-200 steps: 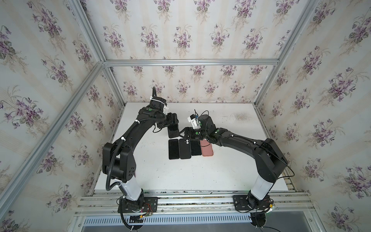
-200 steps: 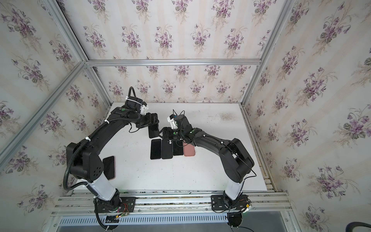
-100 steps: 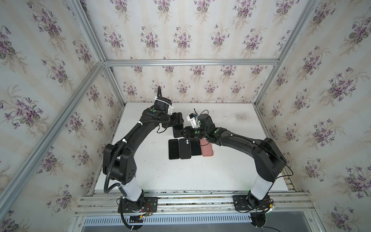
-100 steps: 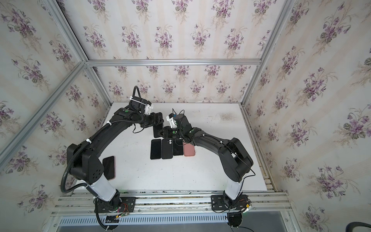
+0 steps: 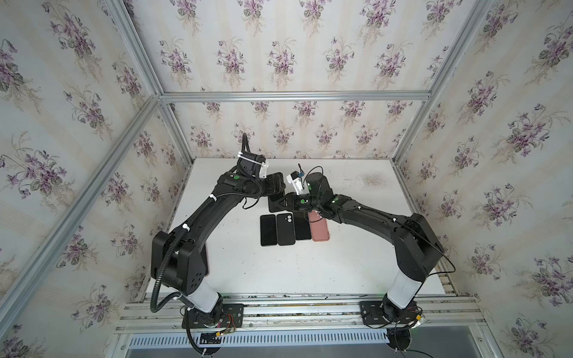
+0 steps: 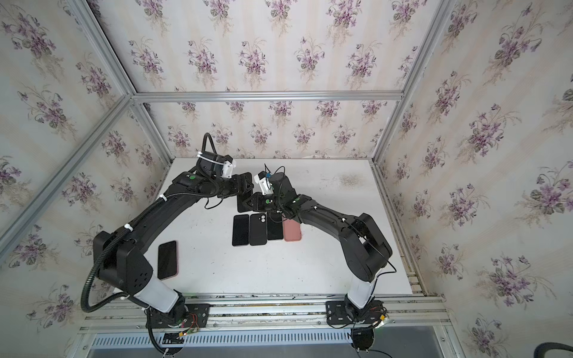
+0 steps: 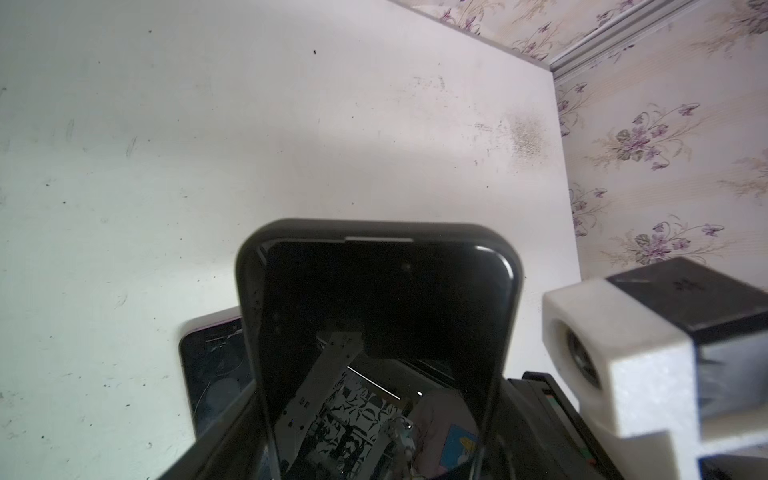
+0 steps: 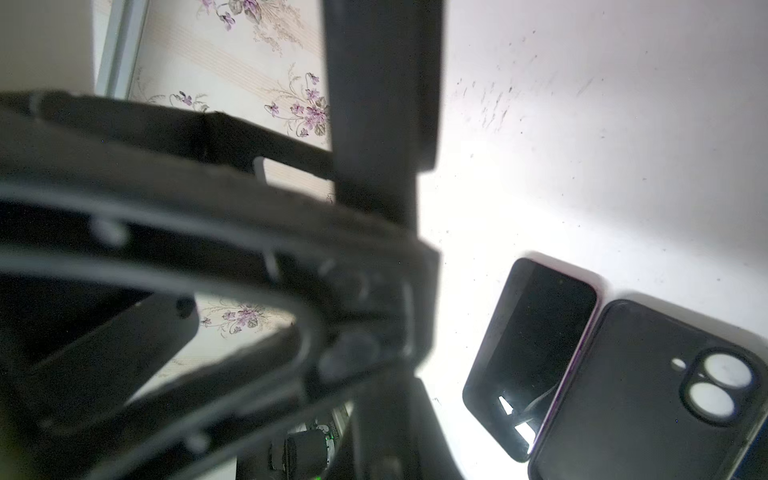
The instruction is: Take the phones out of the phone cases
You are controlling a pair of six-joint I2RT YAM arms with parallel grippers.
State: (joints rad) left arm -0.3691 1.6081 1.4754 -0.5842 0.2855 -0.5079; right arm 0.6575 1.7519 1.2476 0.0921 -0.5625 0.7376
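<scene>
Your left pincer (image 7: 376, 419) clasps the black rubbery phone case (image 7: 249, 291) by its long sides, lifted off the white surface (image 7: 208, 124). The dark glass-fronted phone (image 7: 382, 316) sits inside, its long axis running straight out from that pincer, camera end pointing away. Your right pincer (image 5: 283, 203) is close beside the left one, nearly closed.

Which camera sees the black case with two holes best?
The right wrist view: the black case looks big and close, holes clear. Both top views show it small; the left wrist view misses it.
</scene>
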